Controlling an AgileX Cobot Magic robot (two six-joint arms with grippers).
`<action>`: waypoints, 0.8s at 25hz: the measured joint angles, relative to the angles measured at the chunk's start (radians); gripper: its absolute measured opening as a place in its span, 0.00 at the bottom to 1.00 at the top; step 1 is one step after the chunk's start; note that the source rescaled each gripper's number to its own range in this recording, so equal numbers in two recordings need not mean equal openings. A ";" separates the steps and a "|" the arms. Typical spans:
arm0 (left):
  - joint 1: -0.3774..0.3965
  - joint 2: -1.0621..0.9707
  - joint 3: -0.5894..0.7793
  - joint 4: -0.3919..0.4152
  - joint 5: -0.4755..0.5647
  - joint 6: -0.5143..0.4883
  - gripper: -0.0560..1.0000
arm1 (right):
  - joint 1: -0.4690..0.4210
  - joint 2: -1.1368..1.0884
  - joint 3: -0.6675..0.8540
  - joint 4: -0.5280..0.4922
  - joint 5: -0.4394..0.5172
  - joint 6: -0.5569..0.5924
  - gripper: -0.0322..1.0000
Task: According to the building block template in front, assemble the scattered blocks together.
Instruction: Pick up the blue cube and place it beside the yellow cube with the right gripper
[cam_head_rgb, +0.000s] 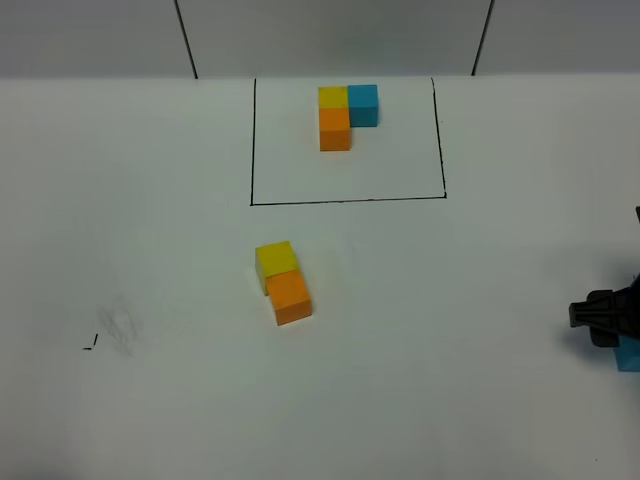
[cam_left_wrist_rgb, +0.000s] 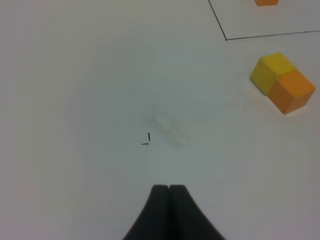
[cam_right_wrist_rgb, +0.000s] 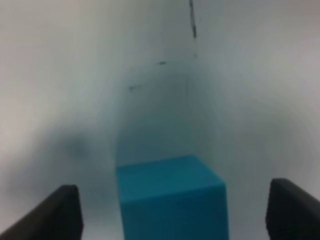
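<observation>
The step in hand is judged to be the picking of the last loose cube. The building block template (cam_head_rgb: 345, 115) is seen at the far side of the white table (cam_head_rgb: 150, 200), inside a thin black rectangle (cam_head_rgb: 252, 150): the yellow cube is at the corner, the light blue one touches it on the right and the orange one touches it on the near side. Of the scattered blocks, the yellow cube (cam_head_rgb: 276, 259) and the orange cube (cam_head_rgb: 291, 298) are already set touching each other near the middle of the table, a little turned compared with the template. The light blue cube (cam_right_wrist_rgb: 172, 197) is placed well apart from them, at the right edge of the exterior high view. The right gripper (cam_right_wrist_rgb: 175, 210) is held released, with one jaw on each side of the light blue cube and a clear gap on both sides, so nothing is grasped yet. The left gripper (cam_left_wrist_rgb: 169, 192) is clenched on nothing above the bare table, away from the pair. For the next move, the jaws are probably to be closed squarely on the light blue cube. The cube is then to be carried to the right face of the yellow cube and set flush against it, without the pair being pushed.
</observation>
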 joint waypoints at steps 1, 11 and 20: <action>0.000 0.000 0.000 0.000 0.000 0.000 0.05 | 0.000 0.000 0.000 0.000 0.000 0.003 0.81; 0.000 0.000 0.000 0.000 0.000 0.000 0.05 | 0.000 -0.011 0.033 -0.014 -0.040 0.023 0.55; 0.000 0.000 0.000 0.000 0.000 0.000 0.05 | -0.001 -0.020 0.056 -0.032 -0.070 0.027 0.55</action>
